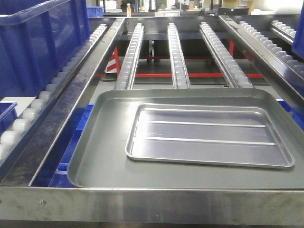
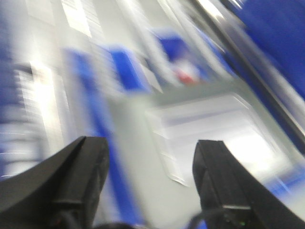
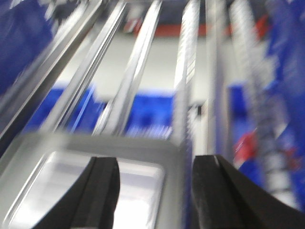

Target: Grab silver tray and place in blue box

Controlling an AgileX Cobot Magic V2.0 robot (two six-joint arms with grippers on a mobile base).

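The silver tray, shiny with two long ridges, lies inside a larger dull grey tray on the roller rack. The blue box stands at the far left on the rollers. Neither gripper shows in the front view. In the blurred left wrist view my left gripper is open above the grey tray, with the silver tray ahead to the right. In the right wrist view my right gripper is open over the silver tray's right corner. Nothing sits between either pair of fingers.
Roller rails run away from the trays toward the back. A steel frame bar crosses the front edge. Smaller blue bins sit below the rack at left. A red bar crosses behind the rails.
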